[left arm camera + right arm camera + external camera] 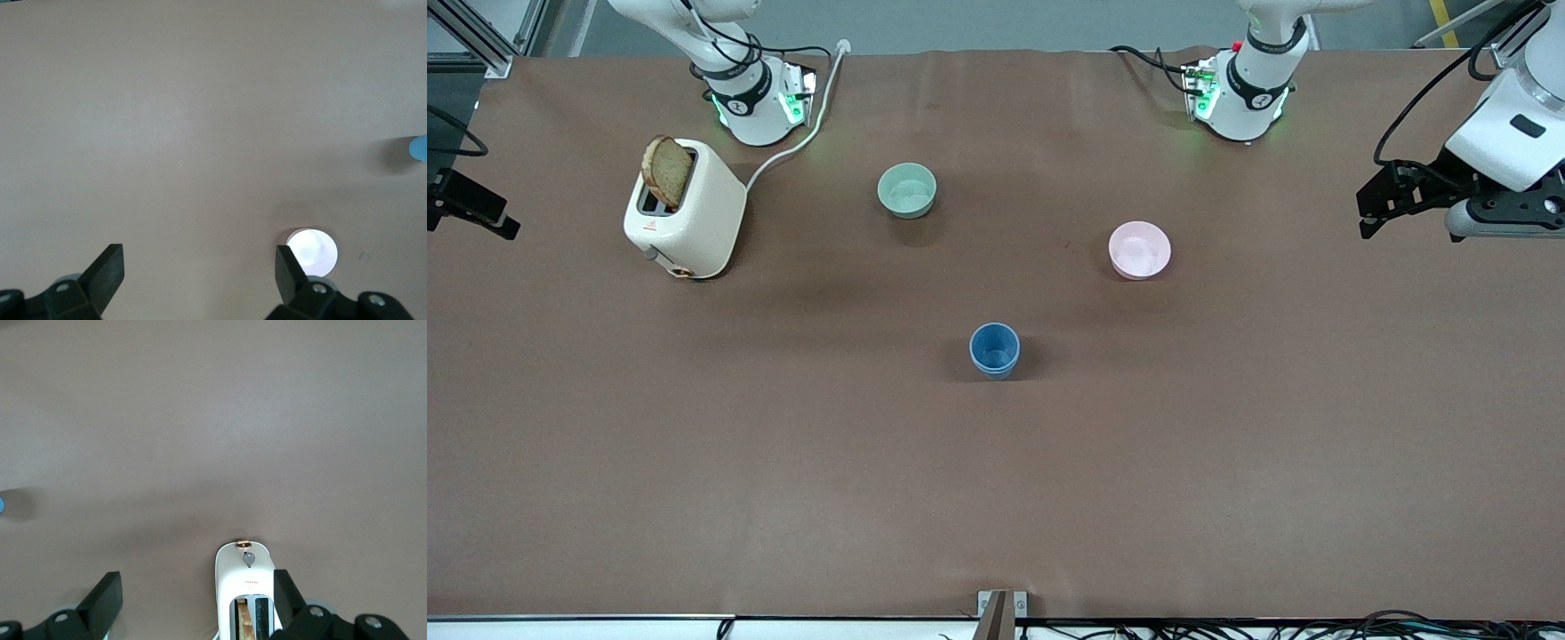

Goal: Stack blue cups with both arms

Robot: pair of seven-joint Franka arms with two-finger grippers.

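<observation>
We find the blue cups (pixel 994 349) nested one inside the other, upright on the brown table (pixel 783 462) near its middle. They form a single stack, with the rim of the outer cup showing as a band just below the rim of the inner one.

The pink bowl (pixel 1139 250) sits farther from the front camera than the stack, toward the left arm's end. The pale green bowl (pixel 907 190) sits farther still, toward the right arm's end. We note the white toaster (pixel 685 210) near the right arm's base, with a slice of brown bread (pixel 667 172) sticking up from one slot and its white cord (pixel 800 133) running up past that base. Nothing stands close to the stack.

The left gripper (pixel 1383 206) waits high over the table at the left arm's end, fingers spread, holding nothing. The right gripper (pixel 198 597) hangs over the toaster, fingers spread wide and empty.
</observation>
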